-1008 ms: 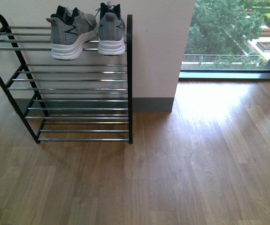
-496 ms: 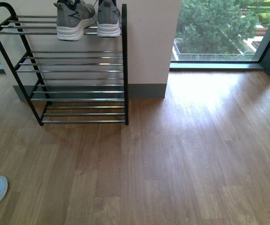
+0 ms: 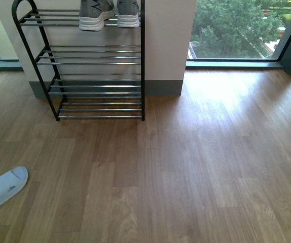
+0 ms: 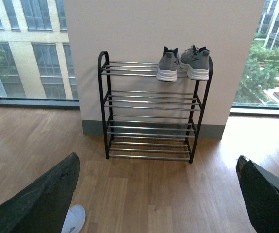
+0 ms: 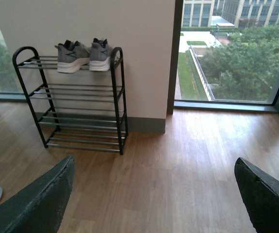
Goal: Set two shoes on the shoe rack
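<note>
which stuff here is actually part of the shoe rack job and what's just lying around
Part of the job:
- grey sneaker and second grey sneaker, side by side on the top shelf
- shoe rack, lower three shelves bare

Just lying about:
- pale blue slipper, on the floor well apart from the rack

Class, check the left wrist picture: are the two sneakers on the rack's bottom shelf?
No, both sneakers stand side by side on the top shelf of the rack.
</note>
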Available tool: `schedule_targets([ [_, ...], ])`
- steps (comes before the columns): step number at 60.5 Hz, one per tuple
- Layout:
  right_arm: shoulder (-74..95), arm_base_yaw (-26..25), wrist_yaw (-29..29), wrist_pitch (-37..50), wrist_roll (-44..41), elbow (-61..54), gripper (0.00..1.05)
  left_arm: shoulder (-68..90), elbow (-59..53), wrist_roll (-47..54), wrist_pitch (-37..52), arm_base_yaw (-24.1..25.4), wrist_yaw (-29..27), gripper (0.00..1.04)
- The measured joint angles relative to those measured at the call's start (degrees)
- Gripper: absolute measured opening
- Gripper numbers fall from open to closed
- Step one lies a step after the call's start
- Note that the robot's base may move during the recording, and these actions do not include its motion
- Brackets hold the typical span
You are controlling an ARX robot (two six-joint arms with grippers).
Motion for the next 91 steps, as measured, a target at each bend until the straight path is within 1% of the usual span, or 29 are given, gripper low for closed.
schedule_targets([
  [31, 0.0, 0.0, -0.8, 0.0, 0.0, 0.0, 0.95, 0.0, 0.0, 0.0, 0.0, 0.0, -0.6, 0.95],
  [91, 0.0, 0.0, -0.5, 0.0, 0.0, 0.0, 0.95, 0.0, 0.0, 0.0, 0.0, 0.0, -0.3, 0.95],
])
